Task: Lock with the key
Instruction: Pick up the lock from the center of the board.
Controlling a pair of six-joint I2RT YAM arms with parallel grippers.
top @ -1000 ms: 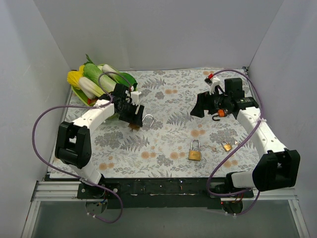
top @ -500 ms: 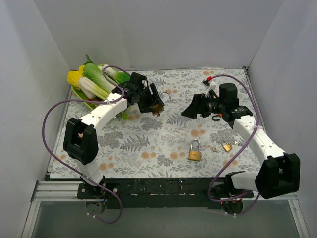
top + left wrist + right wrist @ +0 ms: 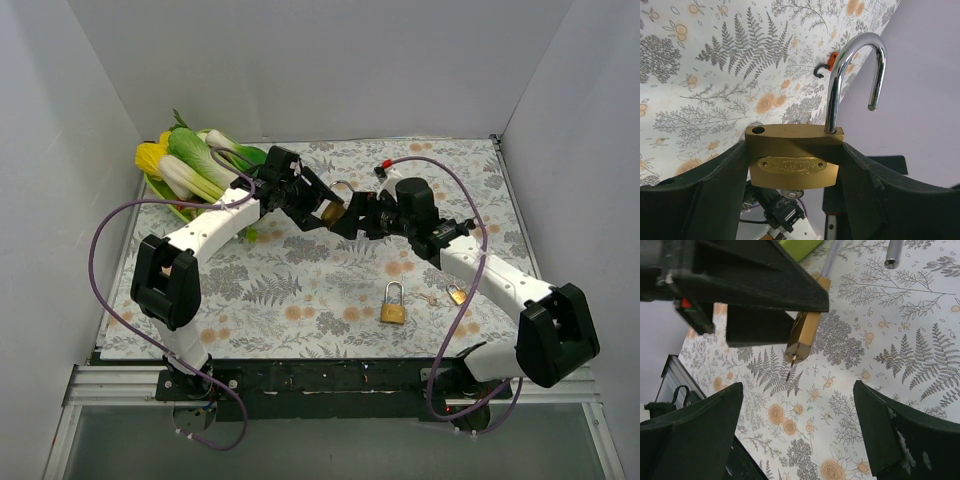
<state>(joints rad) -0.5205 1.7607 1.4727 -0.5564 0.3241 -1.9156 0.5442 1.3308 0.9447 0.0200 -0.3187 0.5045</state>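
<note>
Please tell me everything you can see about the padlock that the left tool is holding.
The padlock has a brass-coloured body with an oval embossed plate and a shiny silver shackle. The shackle is open: one leg sits in the body, the other end is free, and its hole is empty. The left tool clamps the body by its two sides, above the patterned mat. A thin metal piece sticks out of its underside.

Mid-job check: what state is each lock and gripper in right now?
held brass padlock: shackle open
left gripper: shut on held brass padlock
right gripper: open, empty
larger loose brass padlock: shackle closed
small brass padlock: too small to tell
</note>
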